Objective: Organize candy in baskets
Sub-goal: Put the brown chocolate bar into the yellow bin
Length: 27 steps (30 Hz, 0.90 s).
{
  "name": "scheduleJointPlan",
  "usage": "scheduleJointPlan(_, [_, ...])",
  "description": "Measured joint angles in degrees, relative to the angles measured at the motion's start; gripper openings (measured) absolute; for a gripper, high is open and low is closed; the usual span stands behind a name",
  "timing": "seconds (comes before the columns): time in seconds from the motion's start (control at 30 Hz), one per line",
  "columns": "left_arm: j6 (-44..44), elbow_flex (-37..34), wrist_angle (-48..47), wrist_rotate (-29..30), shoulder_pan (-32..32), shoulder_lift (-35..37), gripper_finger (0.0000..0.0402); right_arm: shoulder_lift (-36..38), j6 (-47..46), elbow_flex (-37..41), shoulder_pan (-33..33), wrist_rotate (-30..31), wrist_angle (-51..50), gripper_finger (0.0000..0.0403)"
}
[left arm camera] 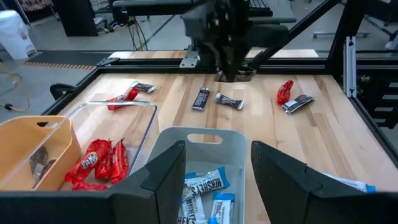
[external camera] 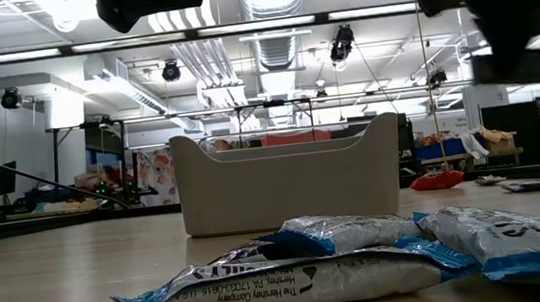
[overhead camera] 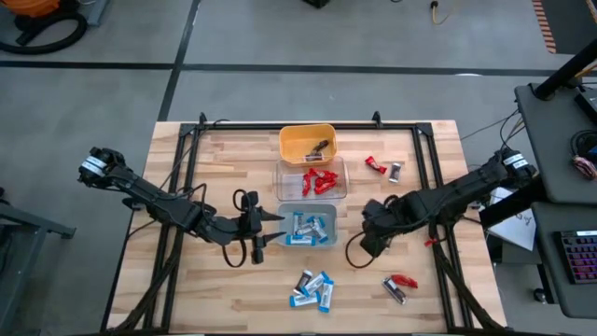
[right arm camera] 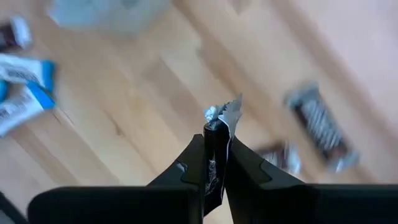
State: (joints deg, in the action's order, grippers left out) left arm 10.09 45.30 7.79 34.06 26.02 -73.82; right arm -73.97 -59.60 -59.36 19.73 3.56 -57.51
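Note:
Three baskets stand in a row: yellow-orange (overhead camera: 308, 143), clear (overhead camera: 311, 179) with red candy, and pale grey-blue (overhead camera: 308, 228) with blue-and-white candy (left arm camera: 202, 186). My left gripper (overhead camera: 270, 229) (left arm camera: 217, 171) is open and hovers at the grey-blue basket's left end, its fingers over the basket's rim. My right gripper (overhead camera: 373, 233) (right arm camera: 216, 158) hangs above the table to the right of that basket, shut on a dark brown candy (right arm camera: 216, 143). My right gripper pinches the dark brown candy between its two fingers (right arm camera: 245, 165), coming from above and pointing down. The candy's silver crimped end (right arm camera: 225, 111) sticks out past the fingertips. The candy is lifted clear of the table.
Loose candy lies on the table: blue-and-white bars (overhead camera: 312, 287) (external camera: 312, 267) near the front edge, a red and a dark bar (overhead camera: 399, 285) to their right, more (overhead camera: 382, 168) beside the clear basket, and dark bars (left arm camera: 214, 99) under the right arm.

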Motion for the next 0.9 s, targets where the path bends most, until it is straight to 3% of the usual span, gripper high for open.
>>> scheduleJointPlan(0.2, [1.1, 0.0, 0.0, 0.0, 0.0, 0.0, 0.0166, 0.0, 15.5, -4.5, -4.4, 7.8, 6.8, 0.0033])
scheduleJointPlan(0.3, [1.1, 0.0, 0.0, 0.1, 0.0, 0.0, 0.0166, -0.2, 25.2, -5.5, -7.4, 10.9, 15.1, 0.0033])
scheduleJointPlan(0.67, [2.9, 0.0, -0.2, 1.4, 0.0, 0.0, 0.0166, -3.1, 56.9, -2.9, -21.2, 11.6, 48.7, 0.0033])
scheduleJointPlan(0.9, [2.9, 0.0, -0.9, 4.6, 0.0, 0.0, 0.0166, -7.3, 66.5, -2.7, -31.0, 11.6, 61.0, 0.0034])
